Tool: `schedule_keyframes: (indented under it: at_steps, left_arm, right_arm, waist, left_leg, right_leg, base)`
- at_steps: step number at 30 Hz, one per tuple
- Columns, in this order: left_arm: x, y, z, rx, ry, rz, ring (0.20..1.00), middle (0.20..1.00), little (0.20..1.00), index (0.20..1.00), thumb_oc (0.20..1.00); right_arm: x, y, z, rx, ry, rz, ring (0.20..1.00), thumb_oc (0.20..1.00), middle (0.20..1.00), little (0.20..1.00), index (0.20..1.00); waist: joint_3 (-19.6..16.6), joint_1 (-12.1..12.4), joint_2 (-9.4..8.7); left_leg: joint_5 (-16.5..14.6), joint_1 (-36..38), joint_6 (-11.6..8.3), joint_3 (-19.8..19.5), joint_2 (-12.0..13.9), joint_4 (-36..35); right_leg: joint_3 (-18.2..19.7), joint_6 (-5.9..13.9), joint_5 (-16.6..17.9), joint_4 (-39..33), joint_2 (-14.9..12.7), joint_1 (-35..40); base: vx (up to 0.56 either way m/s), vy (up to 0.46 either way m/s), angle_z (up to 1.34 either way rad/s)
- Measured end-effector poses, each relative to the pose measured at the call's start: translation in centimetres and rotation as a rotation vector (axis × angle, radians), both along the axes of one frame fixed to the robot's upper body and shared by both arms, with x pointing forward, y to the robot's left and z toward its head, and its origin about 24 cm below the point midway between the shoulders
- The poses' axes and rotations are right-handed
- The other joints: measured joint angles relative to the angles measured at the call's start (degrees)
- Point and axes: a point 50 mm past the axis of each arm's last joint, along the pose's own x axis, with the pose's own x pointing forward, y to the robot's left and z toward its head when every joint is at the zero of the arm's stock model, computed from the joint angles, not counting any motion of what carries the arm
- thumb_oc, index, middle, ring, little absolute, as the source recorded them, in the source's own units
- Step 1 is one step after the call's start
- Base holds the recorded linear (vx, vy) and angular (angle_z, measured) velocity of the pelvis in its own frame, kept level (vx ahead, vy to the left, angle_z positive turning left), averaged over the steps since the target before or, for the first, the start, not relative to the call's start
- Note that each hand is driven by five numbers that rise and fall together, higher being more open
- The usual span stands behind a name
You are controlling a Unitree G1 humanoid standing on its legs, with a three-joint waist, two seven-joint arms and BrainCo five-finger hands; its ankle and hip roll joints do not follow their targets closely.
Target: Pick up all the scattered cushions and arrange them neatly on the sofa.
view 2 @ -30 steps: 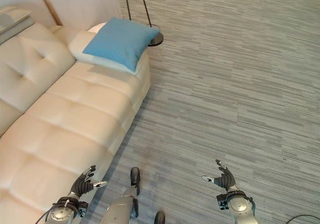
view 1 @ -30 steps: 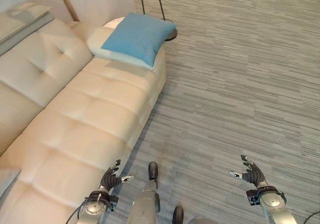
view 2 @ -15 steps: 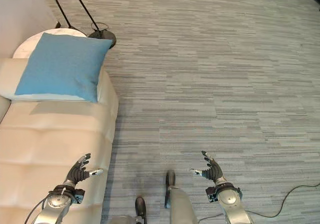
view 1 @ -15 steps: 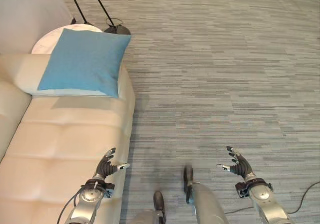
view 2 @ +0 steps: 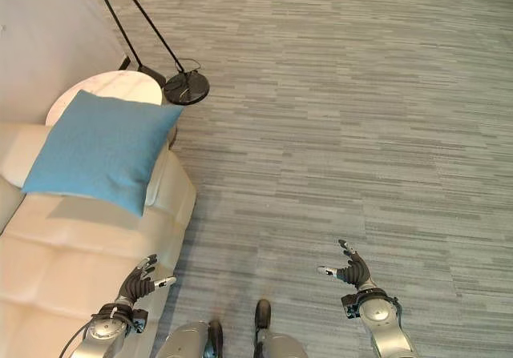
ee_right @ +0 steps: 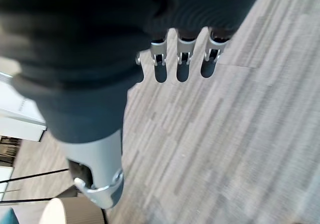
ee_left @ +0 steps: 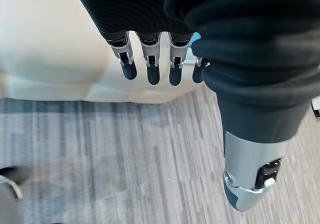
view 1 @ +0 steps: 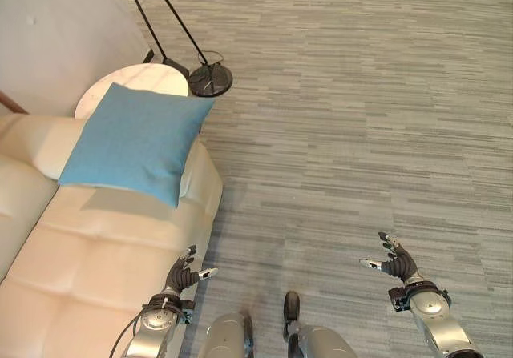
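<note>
A blue cushion [view 1: 136, 142] lies on the far end of the sofa [view 1: 88, 246], on the left of the scene. It leans on the sofa's cream armrest [view 1: 200, 174] and is turned a little, so one corner points to the near right. Its far edge touches or covers a part of a round white side table [view 1: 144, 78] that stands just behind the armrest. Beside this table, on the far side, is the dark round base of a floor lamp [view 1: 211, 78], and two thin black poles go up from it to the far left. A wall [view 1: 56, 30] is behind the table.

The sofa seat is cream and has stitched squares. No hand touches the cushion; both are well apart from it, near the robot.

The left hand [view 1: 184, 276] hangs over the near right edge of the sofa seat. Its fingers [ee_left: 151, 66] are straight and relaxed and the thumb is spread to the side; it holds nothing. The right hand [view 1: 396, 262] is over the grey striped floor [view 1: 361, 134], on the right, also wide with loose fingers [ee_right: 181, 66] and nothing in it.
</note>
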Motion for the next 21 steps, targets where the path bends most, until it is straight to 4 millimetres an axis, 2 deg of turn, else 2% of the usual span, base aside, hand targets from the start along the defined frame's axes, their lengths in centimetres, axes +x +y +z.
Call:
schedule_keyframes:
  at_steps: [1,2,3,4,6,9,10,11,12,13,14,15,16,17,18,19,20,21]
  left_arm:
    - [-0.3,0.1,-0.4,0.000,0.021,0.014,1.000,1.000,1.000,1.000,1.000]
    - [-0.5,0.3,-0.6,-0.001,0.033,0.025,1.000,1.000,1.000,1.000,1.000]
    - [-0.8,0.7,-0.7,0.001,0.039,0.051,1.000,1.000,1.000,1.000,1.000]
    - [-1.3,1.2,-0.9,0.004,0.052,0.076,1.000,1.000,1.000,1.000,1.000]
    - [-2.5,2.2,-1.4,0.022,0.087,0.125,1.000,1.000,1.000,1.000,1.000]
    - [-3.9,2.9,-2.1,0.029,0.143,0.166,1.000,1.000,1.000,1.000,1.000]
    - [-4.7,3.1,-2.5,0.031,0.172,0.176,1.000,1.000,1.000,1.000,1.000]
    - [-5.8,3.0,-3.3,0.023,0.225,0.196,1.000,1.000,1.000,1.000,1.000]
    - [-6.6,3.2,-3.5,0.033,0.244,0.203,1.000,1.000,1.000,1.000,1.000]
    - [-6.5,3.2,-3.4,0.032,0.239,0.205,1.000,1.000,1.000,1.000,1.000]
    - [-6.6,3.1,-3.5,0.027,0.240,0.208,1.000,1.000,1.000,1.000,1.000]
    - [-6.6,3.0,-3.5,0.025,0.237,0.217,1.000,1.000,1.000,1.000,1.000]
    - [-6.2,3.1,-3.3,0.027,0.221,0.221,1.000,1.000,1.000,1.000,1.000]
    - [-5.7,3.0,-3.2,0.028,0.209,0.217,1.000,1.000,1.000,1.000,1.000]
    - [-5.3,2.8,-3.2,0.022,0.198,0.228,1.000,1.000,1.000,1.000,1.000]
    - [-5.0,2.3,-3.4,0.003,0.192,0.237,1.000,1.000,1.000,1.000,1.000]
    - [-5.1,2.2,-3.5,-0.001,0.194,0.236,1.000,1.000,1.000,1.000,1.000]
    - [-5.2,2.2,-3.5,-0.010,0.197,0.246,1.000,1.000,1.000,1.000,1.000]
  right_arm:
    - [-0.2,-0.2,-0.3,-0.009,0.014,-0.006,1.000,1.000,1.000,1.000,1.000]
    - [-0.5,-0.3,-0.6,-0.013,0.030,-0.014,1.000,1.000,1.000,1.000,1.000]
    - [-1.1,-0.3,-1.0,-0.013,0.049,-0.019,1.000,1.000,1.000,1.000,1.000]
    - [-1.4,-0.3,-1.2,-0.014,0.063,-0.017,1.000,1.000,1.000,1.000,1.000]
    - [-2.0,-0.3,-1.5,-0.018,0.081,-0.015,1.000,1.000,1.000,1.000,1.000]
    - [-2.3,-0.4,-1.7,-0.029,0.098,-0.005,1.000,1.000,1.000,1.000,1.000]
    - [-2.7,-0.3,-1.9,-0.025,0.111,0.001,1.000,1.000,1.000,1.000,1.000]
    - [-3.2,-0.3,-2.3,-0.032,0.134,0.014,1.000,1.000,1.000,1.000,1.000]
    - [-3.4,0.5,-2.6,-0.012,0.142,0.027,1.000,1.000,1.000,1.000,1.000]
    - [-3.4,0.8,-2.5,-0.008,0.137,0.037,1.000,1.000,1.000,1.000,1.000]
    - [-3.3,1.1,-2.3,-0.011,0.128,0.051,1.000,1.000,1.000,1.000,1.000]
    - [-3.0,1.1,-2.0,-0.013,0.113,0.059,1.000,1.000,1.000,1.000,1.000]
    - [-2.7,1.1,-1.7,-0.014,0.094,0.059,1.000,1.000,1.000,1.000,1.000]
    - [-2.6,1.1,-1.6,-0.014,0.090,0.063,1.000,1.000,1.000,1.000,1.000]
    - [-1.6,1.3,-1.0,-0.013,0.052,0.074,1.000,1.000,1.000,1.000,1.000]
    - [-1.5,1.4,-0.7,-0.017,0.041,0.091,1.000,1.000,1.000,1.000,1.000]
    - [-1.6,1.4,-0.8,-0.016,0.044,0.092,1.000,1.000,1.000,1.000,1.000]
    - [-1.6,1.6,-0.8,-0.011,0.042,0.091,1.000,1.000,1.000,1.000,1.000]
  waist:
    - [-0.33,-0.07,1.28]
    - [-0.36,-0.23,1.70]
    - [-0.68,0.09,2.29]
    - [-0.99,0.23,2.54]
    - [-1.85,1.37,1.90]
    - [-3.10,1.42,0.38]
    - [-4.07,2.29,-0.35]
    - [-4.96,2.63,0.47]
    - [-6.56,2.70,-1.20]
    - [-6.67,2.78,-1.65]
    - [-6.69,2.92,-1.79]
    - [-6.86,3.04,-2.18]
    - [-6.85,2.75,-2.15]
    - [-6.58,2.67,-1.94]
    - [-5.17,3.39,0.65]
    - [-4.16,2.41,2.54]
    - [-3.81,1.74,3.32]
    - [-3.05,0.44,4.35]
  left_leg:
    - [3.11,-0.88,-0.80,-0.14,0.73,-5.29]
    - [4.47,-1.74,-0.78,0.07,0.85,-7.22]
    - [5.85,-3.00,-0.46,1.60,1.50,-9.09]
    - [6.14,-3.43,0.11,3.49,1.83,-9.76]
    - [8.13,-4.66,1.74,4.51,1.87,-8.89]
    - [8.92,-6.09,3.47,6.25,0.17,-6.56]
    - [8.10,-5.53,5.07,6.47,-0.99,-4.31]
    - [11.35,-4.87,7.89,4.48,-0.59,-3.34]
    - [10.98,-3.15,10.24,4.02,-2.64,-3.78]
    - [10.62,-2.14,10.65,3.08,-3.49,-4.11]
    - [10.13,-0.38,11.66,2.34,-4.27,-4.86]
    - [9.22,1.54,12.05,2.02,-5.73,-5.33]
    - [8.83,3.02,12.61,0.84,-7.21,-5.51]
    - [7.30,3.95,14.40,-1.11,-7.70,-5.66]
    - [5.66,6.20,13.33,-5.07,-7.14,-6.37]
    - [6.31,8.73,12.60,-6.51,-6.33,-7.49]
    - [6.00,10.02,12.98,-8.25,-6.24,-7.68]
    - [5.81,11.68,13.12,-11.46,-6.03,-7.72]
  right_leg:
    - [-1.05,0.12,-0.98,-0.01,1.12,1.44]
    - [-1.74,0.07,-1.20,0.03,2.04,2.41]
    - [-2.45,0.68,-3.78,0.01,3.27,4.34]
    - [-2.96,0.88,-4.67,0.07,3.90,5.48]
    - [-2.93,0.86,-7.25,0.18,4.74,8.59]
    - [-3.65,2.47,-11.85,1.15,4.13,12.38]
    - [-3.89,5.41,-14.52,2.18,3.51,14.45]
    - [-3.88,8.21,-17.74,8.38,3.32,13.98]
    - [-3.78,9.74,-18.71,14.67,1.45,12.28]
    - [-3.53,9.98,-18.77,20.82,0.52,10.09]
    - [-4.14,10.93,-19.35,33.31,-1.61,5.23]
    - [-3.96,11.59,-18.04,44.21,-4.58,0.95]
    - [-3.82,12.28,-17.50,48.22,-6.86,-0.87]
    - [-3.66,11.42,-17.50,49.06,-7.42,-2.29]
    - [-3.84,9.52,-18.27,52.36,-7.24,-4.82]
    - [-3.29,9.49,-19.16,53.14,-6.96,-7.80]
    - [-3.46,9.15,-19.86,51.06,-6.60,-9.36]
    - [-2.93,8.76,-20.68,44.28,-6.30,-10.59]
  base:
    - [0.56,0.078,-0.03]
    - [0.50,0.098,0.21]
    - [0.54,0.108,0.28]
    - [0.54,0.112,0.24]
    - [0.63,0.139,0.06]
    - [0.61,0.148,0.17]
    - [0.56,0.201,0.06]
    - [0.49,0.233,0.28]
    - [0.39,0.222,0.28]
    - [0.37,0.188,0.46]
    - [0.23,0.107,0.31]
    - [0.43,0.150,0.64]
    - [0.31,0.103,0.53]
    - [0.47,0.125,0.61]
    - [0.44,0.054,0.63]
    - [0.56,0.040,0.75]
    - [0.39,0.017,1.19]
    - [0.12,-0.015,1.16]
